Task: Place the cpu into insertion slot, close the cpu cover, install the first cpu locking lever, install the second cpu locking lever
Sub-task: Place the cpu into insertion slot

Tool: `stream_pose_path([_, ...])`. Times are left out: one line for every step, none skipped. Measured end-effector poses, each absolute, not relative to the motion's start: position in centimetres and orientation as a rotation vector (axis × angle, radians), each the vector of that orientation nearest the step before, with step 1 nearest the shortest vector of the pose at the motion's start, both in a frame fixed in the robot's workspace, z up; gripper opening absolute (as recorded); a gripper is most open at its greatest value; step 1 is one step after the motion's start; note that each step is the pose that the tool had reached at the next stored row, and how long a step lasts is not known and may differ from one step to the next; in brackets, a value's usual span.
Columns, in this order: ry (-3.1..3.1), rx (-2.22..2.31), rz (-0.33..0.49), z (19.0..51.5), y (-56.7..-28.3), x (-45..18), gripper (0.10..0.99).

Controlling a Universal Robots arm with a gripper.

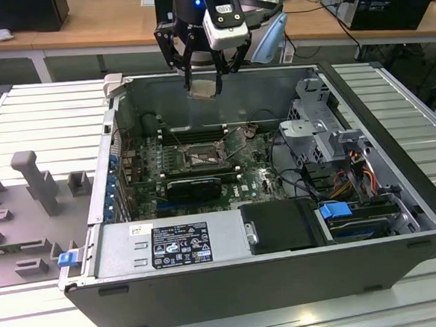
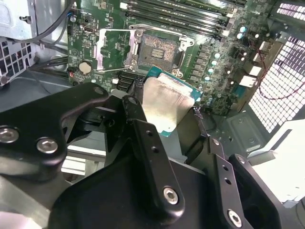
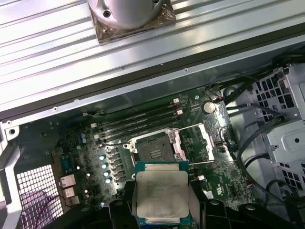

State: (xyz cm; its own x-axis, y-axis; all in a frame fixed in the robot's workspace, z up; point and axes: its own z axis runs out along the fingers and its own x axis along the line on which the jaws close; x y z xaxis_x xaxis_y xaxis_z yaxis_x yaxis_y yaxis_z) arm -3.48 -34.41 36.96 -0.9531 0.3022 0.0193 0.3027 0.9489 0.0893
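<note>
My gripper [image 1: 202,81] hangs above the back of the open computer case, shut on the cpu [image 1: 203,88], a small flat square chip. In both wrist views the cpu [image 2: 164,102] [image 3: 161,193] shows its pale metal top on a green-edged base, pinched between the black fingers. The insertion slot [image 3: 152,149] [image 2: 159,45] [image 1: 203,158] lies open on the green board below, with nothing in it. The cpu cover [image 3: 194,140] [image 2: 112,47], a silvery frame, is swung back beside the slot. A thin lever [image 3: 208,151] runs along the cover's edge.
Long black memory slots [image 3: 138,121] run along one side of the socket and a long black card [image 1: 193,186] along the other. A drive cage with cables [image 1: 329,144] fills the case at the exterior view's right. The power supply [image 1: 171,245] sits at the front.
</note>
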Motion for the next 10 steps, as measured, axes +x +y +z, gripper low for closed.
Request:
stream_pose_path([-3.093,-0.499,-0.143,36.96,-34.41,-3.48,0.529])
stream_pose_path([-3.091,-0.520,-0.143,36.96,-34.41,-3.48,0.529])
stream_pose_path([-3.087,-0.543,-0.143,36.95,-34.41,-3.48,0.529])
stream_pose_path([-3.086,-0.553,-0.143,36.95,-34.41,-3.48,0.529])
stream_pose_path([-3.084,-0.563,-0.143,36.95,-34.42,-3.48,0.529])
stream_pose_path([-3.082,-0.580,-0.144,36.95,-34.42,-3.48,0.529])
stream_pose_path([-3.081,-0.586,-0.144,36.95,-34.41,-3.48,0.529])
stream_pose_path([-3.080,-0.592,-0.144,36.95,-34.41,-3.48,0.529])
stream_pose_path([-3.078,-0.601,-0.144,36.95,-34.41,-3.48,0.529])
stream_pose_path([-3.077,-0.611,-0.144,36.95,-34.41,-3.48,0.529])
